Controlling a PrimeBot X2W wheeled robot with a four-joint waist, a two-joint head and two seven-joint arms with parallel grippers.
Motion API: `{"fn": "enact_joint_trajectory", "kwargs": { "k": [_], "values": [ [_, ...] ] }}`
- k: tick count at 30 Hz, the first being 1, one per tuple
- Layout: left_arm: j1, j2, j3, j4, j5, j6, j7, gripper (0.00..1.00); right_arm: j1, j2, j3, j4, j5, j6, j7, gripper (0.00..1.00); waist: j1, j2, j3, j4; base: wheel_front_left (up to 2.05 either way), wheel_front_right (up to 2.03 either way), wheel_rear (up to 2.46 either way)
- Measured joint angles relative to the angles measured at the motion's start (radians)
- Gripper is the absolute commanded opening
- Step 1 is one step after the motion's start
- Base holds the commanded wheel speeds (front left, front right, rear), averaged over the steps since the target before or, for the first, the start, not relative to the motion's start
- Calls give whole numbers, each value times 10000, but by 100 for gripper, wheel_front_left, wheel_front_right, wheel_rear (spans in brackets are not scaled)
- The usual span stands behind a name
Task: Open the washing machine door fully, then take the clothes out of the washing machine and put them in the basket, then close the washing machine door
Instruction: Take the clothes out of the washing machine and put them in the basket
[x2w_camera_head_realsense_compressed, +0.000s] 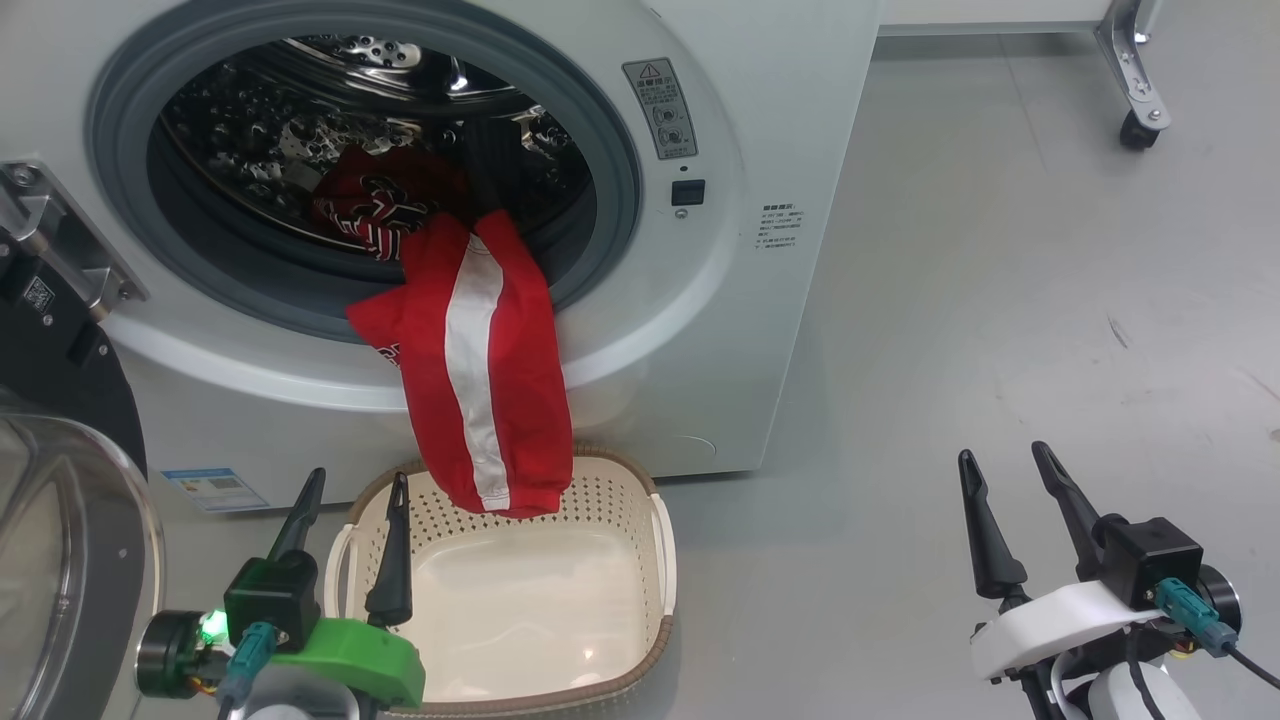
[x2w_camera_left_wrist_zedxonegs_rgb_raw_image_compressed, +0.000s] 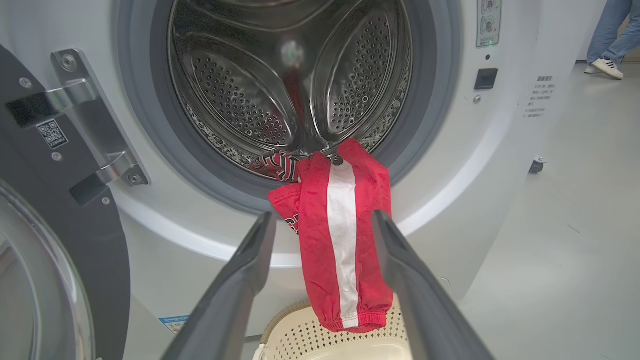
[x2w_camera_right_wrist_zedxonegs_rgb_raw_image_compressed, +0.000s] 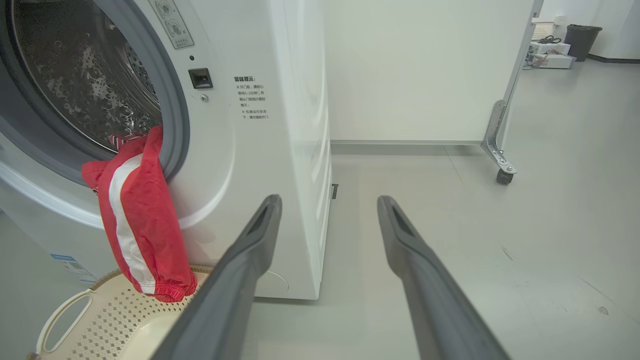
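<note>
The washing machine door (x2w_camera_head_realsense_compressed: 60, 380), a glossy black ring round a clear, bulging glass bowl, is seen standing wide open on its steel hinge at far left. Just beside it the left gripper (x2w_camera_head_realsense_compressed: 357, 480) is held low, its two long, dark, tapered fingers spread apart with nothing between them, tips pointed up toward the machine's front. The basket (x2w_camera_head_realsense_compressed: 615, 500), a rounded rectangle of cream perforated plastic with a brown woven-look rim and white side handles, is set on the floor at the foot of the washing machine (x2w_camera_head_realsense_compressed: 780, 120). The clothes (x2w_camera_head_realsense_compressed: 480, 370) are found at the mouth of the drum. One red garment of crinkled fabric is draped over the grey rubber seal (x2w_camera_head_realsense_compressed: 120, 120) and down the white front panel, its long axis near vertical, with a broad white stripe along its length and its elasticated end pointed down over the basket's rear rim. A second red piece (x2w_camera_head_realsense_compressed: 375, 205), marked in dark and white, is seen bunched just behind it inside the dimpled steel drum (x2w_camera_head_realsense_compressed: 300, 110). At lower right, well apart from the machine, the right gripper (x2w_camera_head_realsense_compressed: 1002, 452) is held over grey floor (x2w_camera_head_realsense_compressed: 1000, 250), fingers likewise splayed and empty. A castor (x2w_camera_head_realsense_compressed: 1140, 125) on a metal bracket is seen at top right
</note>
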Motion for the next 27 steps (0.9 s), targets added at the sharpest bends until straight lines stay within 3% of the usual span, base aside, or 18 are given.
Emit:
{"fn": "enact_joint_trajectory", "kwargs": {
  "k": [12, 16, 27],
  "values": [
    [164, 67, -203, -336, -6, -12, 606, 100, -30, 10, 180, -276, -2, 19, 12, 100, 0, 1, 393, -26, 0, 0, 0],
    [12, 63, -364, -261, -36, -196, 915, 100, -130, 13, 268, -407, -10, 29, 27, 100, 0, 0, 653, -58, 0, 0, 0],
    [-2036, -31, -788, 355, -203, -639, 1904, 100, -868, 12, 541, -803, -23, 121, 115, 100, 0, 0, 1709, -257, 0, 0, 0]
  ]
}}
